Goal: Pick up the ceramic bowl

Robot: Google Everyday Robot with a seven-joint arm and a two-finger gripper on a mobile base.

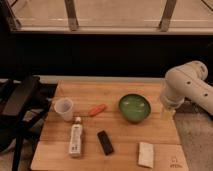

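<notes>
Camera view: empty ceramic bowl [134,107], gripper [167,110] just right; cannot tell its opening

The gripper [168,109] is barely discernible below the arm [189,82], which the right edge cuts off.

In dim light a wooden table [125,136] stands before a dark wall [100,55] beneath a framed window [120,12].

The single camera is looking steeply down from above the near edge of the rectangular light wooden tabletop [125,135], facing across it toward the dark wall [100,55] behind. It is sitting close, framing nearly the whole tabletop. The gripper [168,107] of the white arm [187,82] is hanging at the tabletop's right edge.
</notes>
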